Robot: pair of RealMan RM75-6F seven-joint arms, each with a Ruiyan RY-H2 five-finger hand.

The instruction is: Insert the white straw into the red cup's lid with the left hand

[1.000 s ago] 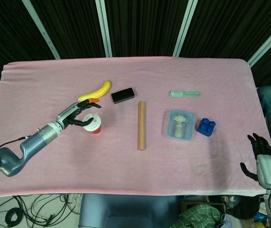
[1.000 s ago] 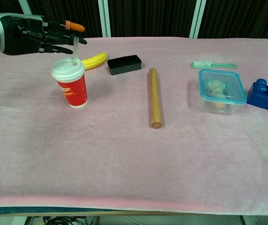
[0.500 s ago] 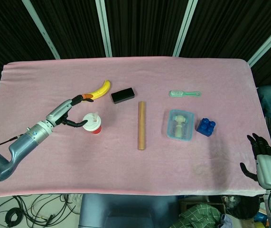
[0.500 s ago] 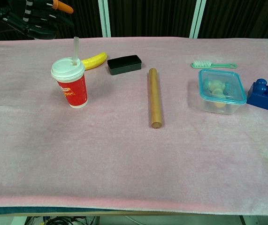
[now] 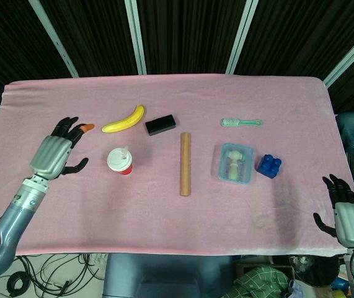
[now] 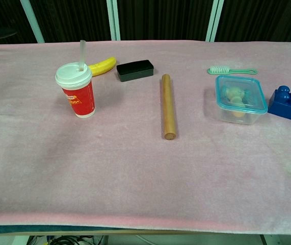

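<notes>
The red cup (image 5: 121,162) (image 6: 79,94) stands upright on the pink cloth, left of centre, under a white lid. The white straw (image 6: 82,54) (image 5: 124,151) sticks up out of that lid. My left hand (image 5: 57,153) hovers well to the left of the cup, fingers spread, holding nothing; the chest view does not show it. My right hand (image 5: 345,211) hangs past the table's near right corner, fingers apart and empty.
A banana (image 5: 124,119) and a black box (image 5: 160,125) lie behind the cup. A wooden rolling pin (image 5: 185,163) lies mid-table. To the right are a green brush (image 5: 241,122), a clear lidded container (image 5: 235,163) and a blue block (image 5: 268,165).
My left hand let go of the straw, opened and drew back to the left, away from the cup and out of the chest view. The straw stays upright in the lid.
</notes>
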